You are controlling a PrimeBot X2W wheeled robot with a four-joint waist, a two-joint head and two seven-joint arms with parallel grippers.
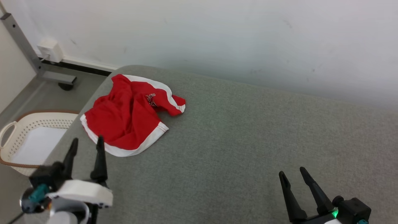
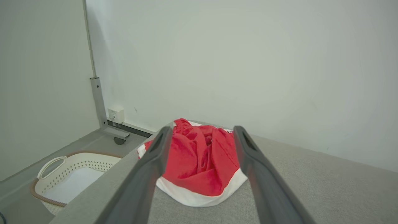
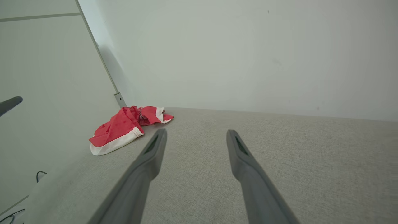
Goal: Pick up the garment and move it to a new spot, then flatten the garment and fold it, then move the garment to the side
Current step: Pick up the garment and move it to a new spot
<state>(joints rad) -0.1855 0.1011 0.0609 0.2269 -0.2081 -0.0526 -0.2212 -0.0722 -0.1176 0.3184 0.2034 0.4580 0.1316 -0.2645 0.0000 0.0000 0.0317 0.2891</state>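
A pale, scuffed wall [image 1: 217, 31] backs a grey fabric-covered surface [image 1: 236, 133]. The surface's rounded far-left corner shows in the head view, while its right and near edges are cut off by the frame.

The garment [image 1: 127, 115], red with white bands, lies crumpled toward 10 o'clock on that surface, close to the left edge and the rounded corner. It is bunched over itself, so its kind is hard to tell, and a small print near its upper fold is too creased to read.

The left gripper [image 1: 87, 140] sits at 7 o'clock in the head view, its fingers spread and pointing to 12 o'clock. One fingertip overlaps the white hem, but it does not touch the cloth. In the left wrist view the garment lies beyond the tips, and the two fingers hide its flanks.

The right gripper [image 1: 291, 171], at 5 o'clock, is also spread and holds nothing. It stands over bare fabric well apart from the garment, and its body is cut off by the bottom edge. In the right wrist view a dark tip [image 3: 11, 104] pokes in at 9 o'clock, with too little showing to identify it.

A white perforated basket [image 1: 12, 130] stands on the floor at 8 o'clock, partly hidden by the surface's edge. Something flat and white lies in it, but what it is cannot be made out. A grey metal post [image 1: 21, 43] and a white wall box [image 1: 49, 49] stand at 10 o'clock.
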